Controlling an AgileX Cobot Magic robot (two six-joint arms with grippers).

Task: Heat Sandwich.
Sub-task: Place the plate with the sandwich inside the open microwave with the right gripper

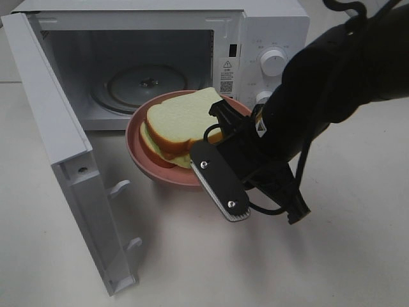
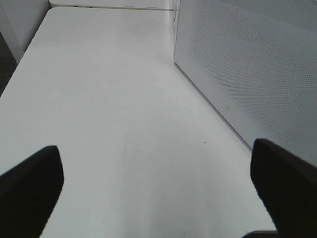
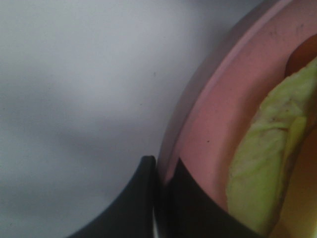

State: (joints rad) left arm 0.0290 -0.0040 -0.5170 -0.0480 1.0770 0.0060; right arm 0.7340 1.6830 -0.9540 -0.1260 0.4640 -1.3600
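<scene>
Right pincer (image 3: 159,171) clamped on pink plate (image 1: 135,150) rim, sandwich (image 1: 182,118) on it, near open microwave (image 1: 275,29). Left pincer (image 2: 156,166) apart. Not yet inside; door-shutting and heating likely remain.

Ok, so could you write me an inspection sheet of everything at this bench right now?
Surface: white table, plain.
Job's things: sandwich on a pink plate, just in front of the microwave; its door is swung wide and the glass turntable is bare.
Clutter: nothing seen.
Claws: right claw shut on the plate's rim; left claw open, over the table beside the microwave.
Cables: black cable looping along the right arm.
Surroundings: nothing seen.
</scene>
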